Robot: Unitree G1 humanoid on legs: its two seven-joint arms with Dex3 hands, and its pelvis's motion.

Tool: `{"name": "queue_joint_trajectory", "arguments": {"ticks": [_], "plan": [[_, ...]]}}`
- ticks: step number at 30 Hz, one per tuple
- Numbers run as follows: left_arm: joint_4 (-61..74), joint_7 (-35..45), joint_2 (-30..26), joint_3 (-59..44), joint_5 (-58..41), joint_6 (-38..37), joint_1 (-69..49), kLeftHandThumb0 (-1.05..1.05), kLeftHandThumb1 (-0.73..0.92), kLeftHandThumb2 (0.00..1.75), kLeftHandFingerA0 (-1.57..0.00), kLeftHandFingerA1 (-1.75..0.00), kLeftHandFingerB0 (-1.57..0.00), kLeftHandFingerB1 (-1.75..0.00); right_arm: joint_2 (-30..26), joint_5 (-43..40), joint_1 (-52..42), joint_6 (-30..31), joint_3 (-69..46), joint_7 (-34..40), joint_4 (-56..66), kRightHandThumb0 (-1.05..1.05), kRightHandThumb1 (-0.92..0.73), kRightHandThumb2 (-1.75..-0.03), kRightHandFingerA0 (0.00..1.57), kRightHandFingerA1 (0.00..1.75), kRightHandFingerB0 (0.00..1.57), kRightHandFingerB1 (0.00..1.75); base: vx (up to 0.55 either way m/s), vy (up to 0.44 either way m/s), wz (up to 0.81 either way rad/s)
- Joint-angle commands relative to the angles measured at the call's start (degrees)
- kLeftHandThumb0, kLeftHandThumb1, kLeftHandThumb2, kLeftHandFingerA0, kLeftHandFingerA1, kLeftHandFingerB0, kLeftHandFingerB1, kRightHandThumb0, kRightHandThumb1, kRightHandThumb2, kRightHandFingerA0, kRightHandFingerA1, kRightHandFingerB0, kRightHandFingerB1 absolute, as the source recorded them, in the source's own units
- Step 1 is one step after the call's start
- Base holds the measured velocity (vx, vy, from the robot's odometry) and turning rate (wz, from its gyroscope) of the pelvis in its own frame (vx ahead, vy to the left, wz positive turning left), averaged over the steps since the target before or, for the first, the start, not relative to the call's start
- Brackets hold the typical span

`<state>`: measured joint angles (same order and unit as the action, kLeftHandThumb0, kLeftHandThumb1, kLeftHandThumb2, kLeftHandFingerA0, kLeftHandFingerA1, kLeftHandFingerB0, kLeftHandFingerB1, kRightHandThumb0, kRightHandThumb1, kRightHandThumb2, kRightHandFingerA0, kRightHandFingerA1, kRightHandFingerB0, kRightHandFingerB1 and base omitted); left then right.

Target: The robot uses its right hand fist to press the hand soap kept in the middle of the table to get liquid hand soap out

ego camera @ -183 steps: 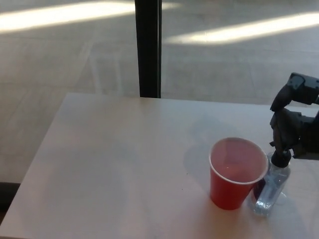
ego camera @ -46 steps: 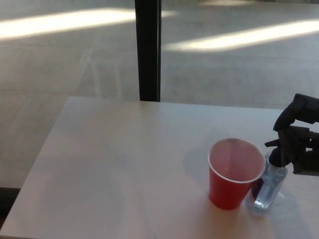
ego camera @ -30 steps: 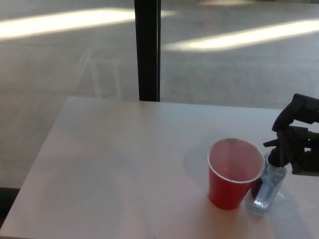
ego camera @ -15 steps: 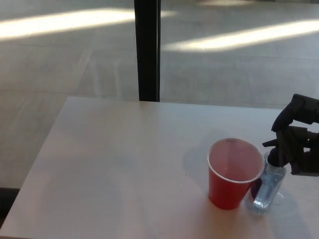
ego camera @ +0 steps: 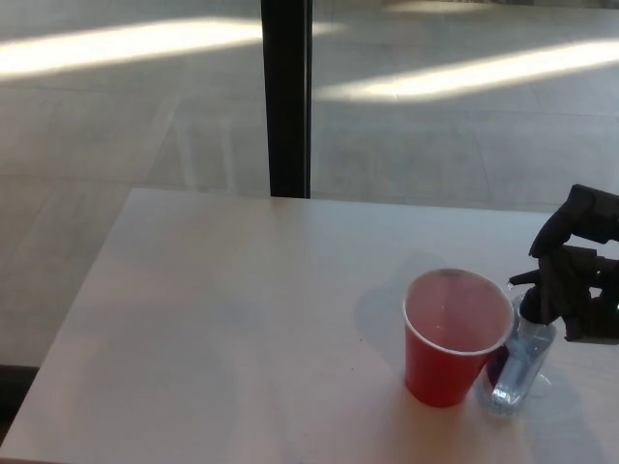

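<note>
A pale tabletop (ego camera: 232, 319) fills the lower part of the head view, its far edge running across the middle and its left edge slanting down toward the bottom corner. Most of the surface to the left and centre is open. Toward the right stands a red plastic cup (ego camera: 455, 338), upright. Just beside it, on its right and touching or nearly touching it, stands a clear hand soap bottle (ego camera: 517, 372) with a black pump top, close to the table's right side. The robot's right hand (ego camera: 575, 275), black, comes in from the right edge and sits over the pump top, fingers curled into a fist. Whether it actually presses on the pump is hard to tell. Beyond the table, a dark vertical post (ego camera: 286, 97) rises from behind the far edge, with grey floor (ego camera: 116, 126) crossed by bright bands of light.
</note>
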<state>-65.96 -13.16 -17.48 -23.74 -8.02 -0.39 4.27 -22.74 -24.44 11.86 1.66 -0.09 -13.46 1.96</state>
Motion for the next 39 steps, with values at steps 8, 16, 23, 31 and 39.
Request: {"name": "queue_joint_trajectory", "arguments": {"ticks": [8,16,23,31,39], "plan": [[0.65,-1.84,-2.05,0.32,0.27,1.61,1.35,-0.43,0.92,1.22,-0.57,-1.09,-0.34,-0.91,0.92,7.01,-12.71,14.98,9.57,-0.18,-15.32,-0.28,-0.52,-1.24,1.06,1.75,0.77,1.52,0.0,0.0,0.0],[0.21,-1.84,-2.21,0.31,0.27,1.42,1.97,-0.43,0.91,1.23,-0.48,-1.41,-0.3,-1.3,0.85,6.95,-12.94,13.94,10.62,-0.03,-16.63,-0.27,-0.5,-1.26,1.04,1.75,0.79,1.52,0.0,0.0,0.0],[0.19,-1.99,-2.14,0.25,0.16,1.35,1.99,-0.44,0.92,1.2,-0.42,-1.34,-0.21,-1.11,0.76,7.3,-13.14,13.34,11.33,0.42,-17.47,-0.27,-0.55,-1.2,1.03,1.75,0.77,1.53,0.0,0.0,0.0],[-0.85,-1.2,-2.88,0.72,0.71,1.15,1.54,-0.45,0.91,1.23,-0.43,-1.31,-0.27,-1.24,-0.45,-0.75,-10.26,16.03,4.85,0.56,-11.23,-0.31,-0.54,-1.23,1.04,1.75,0.7,1.52,0.0,0.0,0.0],[0.07,-1.39,-2.54,0.34,0.29,1.42,0.53,-0.44,0.92,1.26,-0.52,-1.03,-0.3,-0.9,-3.62,-14.7,0.19,23.31,-5.32,5.2,1.6,-0.24,-0.6,-1.17,1.0,1.75,0.75,1.5,0.0,0.0,0.0]]}}
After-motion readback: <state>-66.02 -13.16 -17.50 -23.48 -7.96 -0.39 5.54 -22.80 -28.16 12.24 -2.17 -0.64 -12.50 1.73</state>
